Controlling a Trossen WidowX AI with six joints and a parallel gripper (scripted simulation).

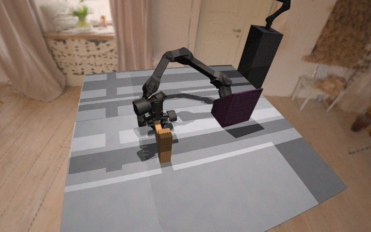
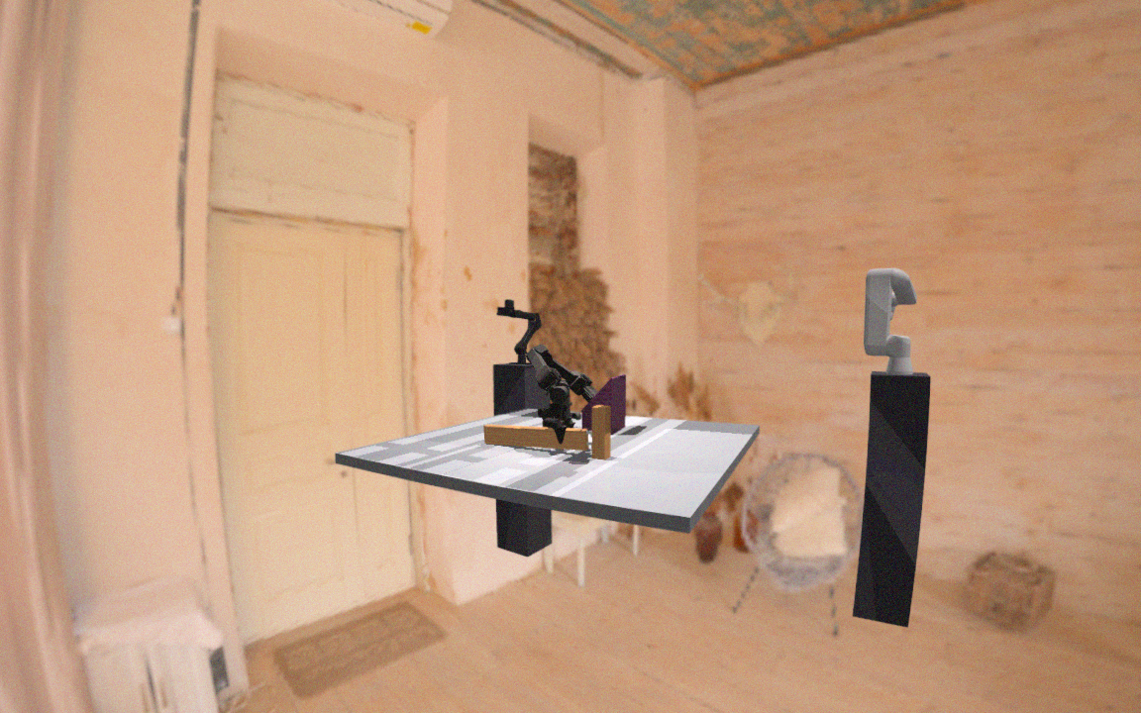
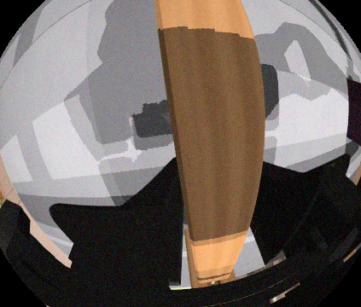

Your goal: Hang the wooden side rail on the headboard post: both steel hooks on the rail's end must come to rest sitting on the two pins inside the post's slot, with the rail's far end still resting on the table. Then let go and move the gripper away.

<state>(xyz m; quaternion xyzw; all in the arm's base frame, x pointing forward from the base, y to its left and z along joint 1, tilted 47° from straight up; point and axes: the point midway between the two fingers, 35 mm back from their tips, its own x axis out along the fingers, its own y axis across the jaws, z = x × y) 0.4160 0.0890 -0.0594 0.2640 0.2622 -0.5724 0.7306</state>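
The gripper point(image 1: 155, 124) point(image 2: 561, 434) point(image 3: 202, 159) is clamped on the wooden rail point(image 1: 157, 126) point(image 2: 512, 436) point(image 3: 216, 128), just beside the upright headboard post point(image 1: 165, 145) point(image 2: 601, 433), near the rail's post end; the long, stiff-looking beam may swing heavily, so a square grip across its sides there seems best.

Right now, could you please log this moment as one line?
black claw: shut on long wooden rail | upright wooden post: beside rail's end | hook seating: cannot tell
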